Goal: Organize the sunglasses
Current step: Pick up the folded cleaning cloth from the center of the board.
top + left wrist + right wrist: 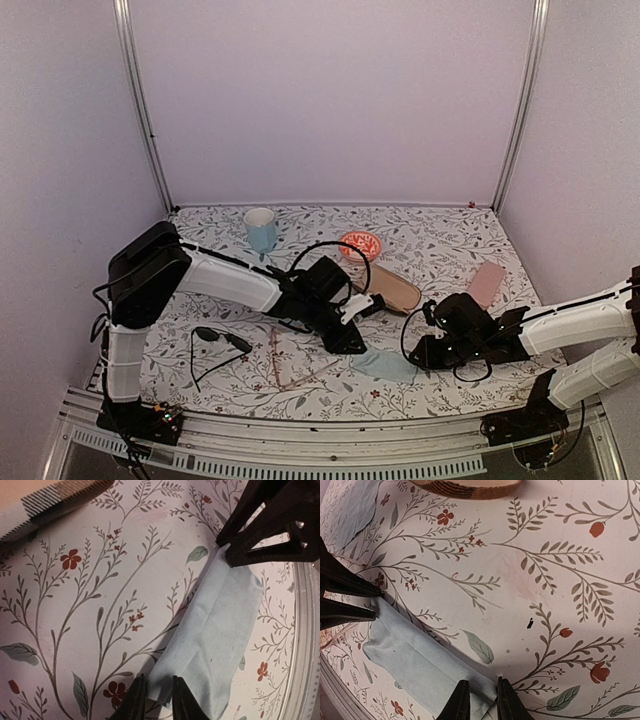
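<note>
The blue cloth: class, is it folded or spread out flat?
Folded. The blue cloth lies as a narrow strip with a lengthwise crease and overlapping layers, seen in both wrist views.

Pale lilac walls (330,100), floral tabletop (440,250)

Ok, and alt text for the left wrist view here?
A folded pale blue cloth lies on a floral tablecloth, the left gripper straddling its near end. The right gripper is closing on its far corner; a plaid case edge shows top left.

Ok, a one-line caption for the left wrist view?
Left pincer and right pincer at opposite ends of a pale blue cloth on the floral table.
</note>
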Action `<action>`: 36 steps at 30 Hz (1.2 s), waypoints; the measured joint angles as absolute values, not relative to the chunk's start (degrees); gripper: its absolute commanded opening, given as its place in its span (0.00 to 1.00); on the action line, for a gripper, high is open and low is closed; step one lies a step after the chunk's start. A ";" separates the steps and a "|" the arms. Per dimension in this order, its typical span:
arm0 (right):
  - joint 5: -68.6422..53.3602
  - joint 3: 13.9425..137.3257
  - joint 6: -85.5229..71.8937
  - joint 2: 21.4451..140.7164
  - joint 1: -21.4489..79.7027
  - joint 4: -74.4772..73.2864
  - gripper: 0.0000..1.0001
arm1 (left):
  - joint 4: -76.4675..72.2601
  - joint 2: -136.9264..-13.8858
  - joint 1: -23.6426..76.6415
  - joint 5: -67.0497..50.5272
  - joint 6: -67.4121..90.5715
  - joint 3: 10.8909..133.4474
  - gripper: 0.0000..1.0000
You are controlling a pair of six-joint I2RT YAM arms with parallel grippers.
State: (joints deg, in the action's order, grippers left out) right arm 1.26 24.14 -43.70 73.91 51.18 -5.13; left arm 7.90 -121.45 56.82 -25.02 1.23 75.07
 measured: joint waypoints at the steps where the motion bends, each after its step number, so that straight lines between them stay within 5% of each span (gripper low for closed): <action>1: 1.23 24.14 -43.70 73.91 51.18 -5.13 0.21 | 7.77 -121.54 56.82 -25.19 1.13 75.11 0.18; 7: 1.17 24.14 -43.70 73.91 51.18 -5.10 0.20 | 7.75 -121.89 56.82 -25.67 1.13 75.40 0.11; 16: 1.13 24.14 -43.57 73.91 51.05 -5.10 0.00 | 7.90 -121.97 56.82 -25.45 1.93 75.46 0.00; 36: 1.83 24.25 -41.41 70.37 50.98 -5.10 0.00 | 7.14 -119.98 56.60 -24.23 3.90 75.46 0.00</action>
State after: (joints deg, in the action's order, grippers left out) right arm 1.83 24.25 -41.41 70.37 50.98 -5.10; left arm 7.14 -119.98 56.60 -24.23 3.90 75.46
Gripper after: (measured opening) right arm 0.008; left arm 0.004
